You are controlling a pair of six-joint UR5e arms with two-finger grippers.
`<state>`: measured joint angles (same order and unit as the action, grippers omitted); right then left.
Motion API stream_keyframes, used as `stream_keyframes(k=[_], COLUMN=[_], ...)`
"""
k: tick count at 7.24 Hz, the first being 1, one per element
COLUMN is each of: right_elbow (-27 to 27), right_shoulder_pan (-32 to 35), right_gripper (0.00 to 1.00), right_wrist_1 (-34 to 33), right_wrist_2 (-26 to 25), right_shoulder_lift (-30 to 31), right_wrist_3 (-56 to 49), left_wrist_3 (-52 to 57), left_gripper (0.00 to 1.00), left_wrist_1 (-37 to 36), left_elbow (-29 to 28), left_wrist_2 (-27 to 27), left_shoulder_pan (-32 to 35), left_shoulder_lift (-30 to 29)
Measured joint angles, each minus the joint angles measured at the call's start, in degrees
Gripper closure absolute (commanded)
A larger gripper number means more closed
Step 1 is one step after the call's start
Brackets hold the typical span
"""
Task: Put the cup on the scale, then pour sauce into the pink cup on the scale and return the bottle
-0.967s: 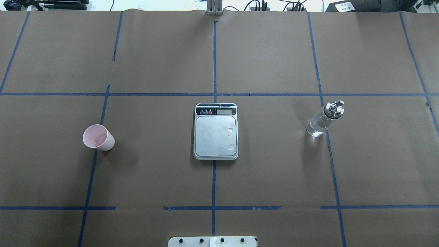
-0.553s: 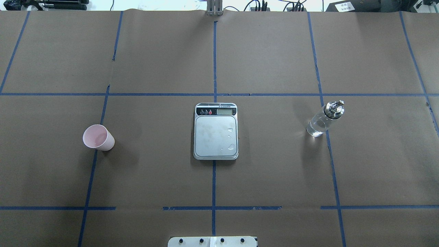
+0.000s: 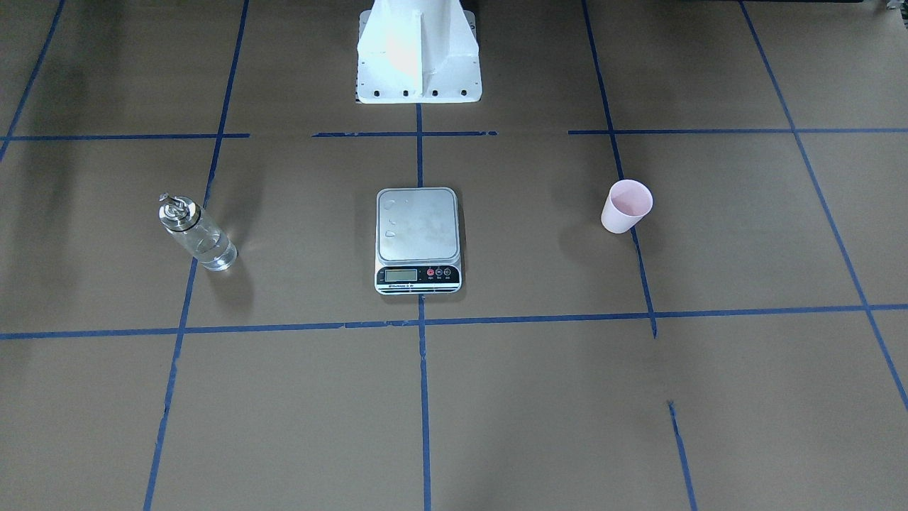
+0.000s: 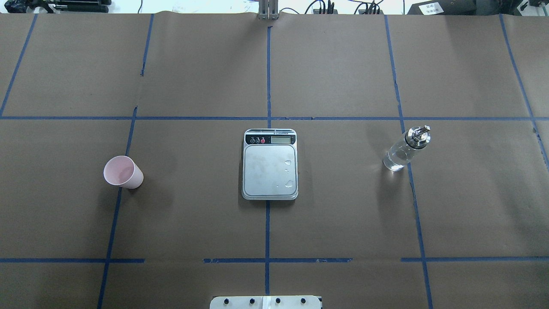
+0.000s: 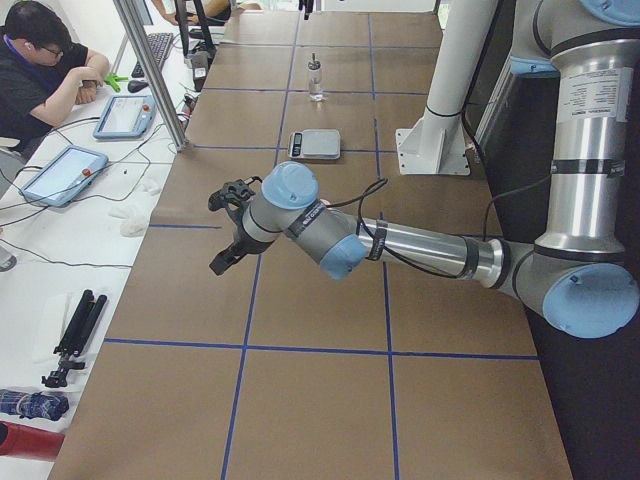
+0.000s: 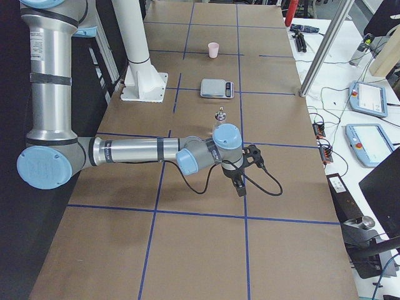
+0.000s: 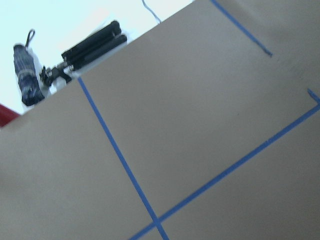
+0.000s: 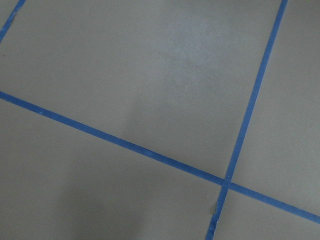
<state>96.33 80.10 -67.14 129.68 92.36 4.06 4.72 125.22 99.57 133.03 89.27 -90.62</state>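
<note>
exterior right — bottle (image 6: 220,116) apart from right gripper (image 6: 240,186)

The bench (image 4: 343,214) is covered in brown paper and divided into a grid by blue tape lines (image 4: 267,77). Beside it, a white side table (image 5: 30,310) is strewn with tablets (image 5: 58,174), cables (image 5: 60,262) and a folded tripod (image 5: 75,335); a person (image 5: 40,70) is seated there.

Scale (image 4: 269,171) between cup (image 4: 123,172) and bottle (image 4: 403,150)

Wide gaps between cup (image 4: 123,171), scale (image 4: 269,165), bottle (image 4: 403,150)
</note>
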Motion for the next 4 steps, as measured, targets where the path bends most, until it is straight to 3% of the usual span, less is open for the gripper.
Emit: stream_keyframes(k=[2, 4], right_elbow=[0.0, 0.0], right_shoulder_pan=[-0.6, -0.8], right_gripper=[0.00, 0.00], right_wrist_1=[1.4, 2.6], right_wrist_2=[0.3, 1.3], right_shoulder_lift=[0.0, 0.3], right_wrist_3=[1.1, 1.6], left_wrist_3=[-9.6, -19.5], left_gripper=[0.00, 0.00], left_wrist_1=[5.2, 10.0], left_elbow=[-0.9, 0.2], left_wrist_2=[0.3, 1.3], left_shoulder_pan=[-3.5, -12.0], left_shoulder_lift=[-2.2, -2.5])
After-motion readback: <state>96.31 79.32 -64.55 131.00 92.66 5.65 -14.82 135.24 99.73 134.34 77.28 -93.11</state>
